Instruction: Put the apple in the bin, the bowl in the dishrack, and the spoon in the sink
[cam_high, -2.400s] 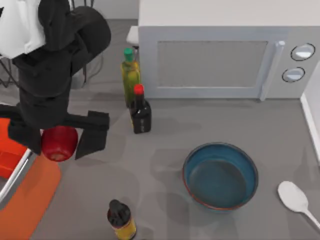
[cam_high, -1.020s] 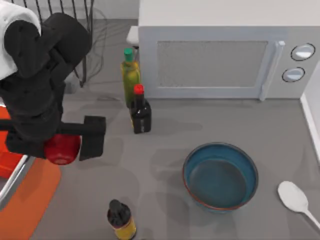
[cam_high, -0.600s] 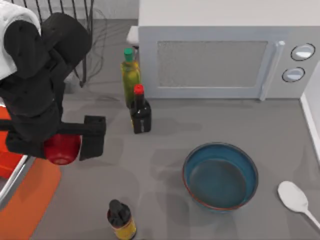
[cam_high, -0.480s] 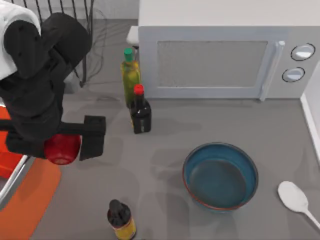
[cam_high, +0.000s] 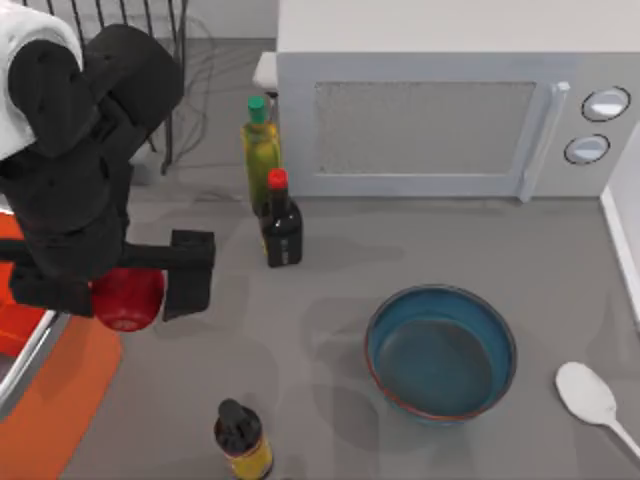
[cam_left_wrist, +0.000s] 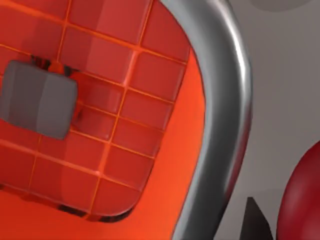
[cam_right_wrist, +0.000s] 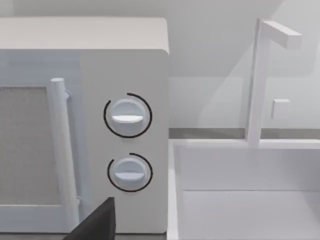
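While the left pincer (cam_high: 128, 290) grips the apple (cam_high: 128, 298) beside the bin (cam_high: 45, 400), not yet dropped, bowl (cam_high: 440, 352) and spoon (cam_high: 592, 397) lie untouched on the table (cam_high: 330, 290).

Even, bright rendered light — soft shadows, perhaps slight blur — with glare on the bin's rim (cam_left_wrist: 220, 100).

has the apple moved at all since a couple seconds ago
Yes, a little. In the top view the apple, held in the left gripper, has edged slightly toward the red-capped bottle and sits a bit lower on the bin side.
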